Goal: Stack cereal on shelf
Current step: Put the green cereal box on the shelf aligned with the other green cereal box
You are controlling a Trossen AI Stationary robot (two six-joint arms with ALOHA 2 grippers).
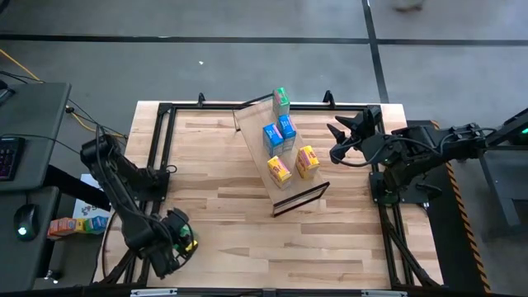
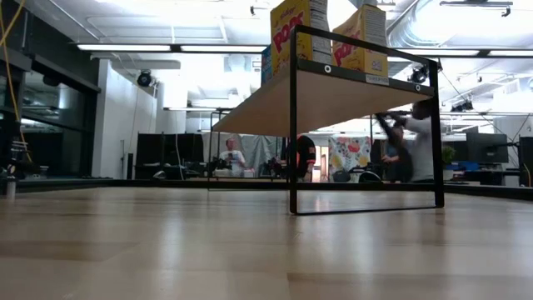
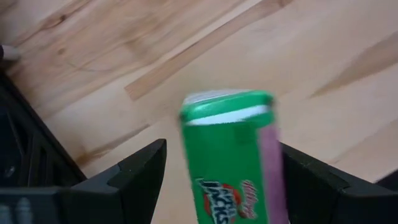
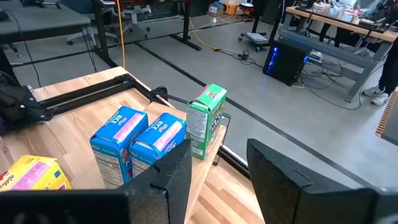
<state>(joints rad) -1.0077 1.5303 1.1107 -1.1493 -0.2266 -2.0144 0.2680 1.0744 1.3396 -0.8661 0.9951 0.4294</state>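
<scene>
Five boxes stood on the shelf (image 1: 257, 157), which ran aslant across the middle of the surface (image 1: 214, 239): a green box (image 1: 281, 101) at its far end, two blue boxes (image 1: 280, 132) next, and two yellow boxes (image 1: 294, 165) toward the dark-framed end. The sixth, another green box (image 3: 233, 155), sat between the jaws of the left gripper (image 1: 177, 239) near the surface's front left corner — its long axis running lengthwise between the wide-spread fingers (image 3: 134, 171), which did not appear to press it. From there the shelf lay well apart, toward the far right. The right gripper (image 1: 346, 136), jaws open and empty, waited just beside the shelf's right edge — the nearer arm, but not the loaded one.
</scene>
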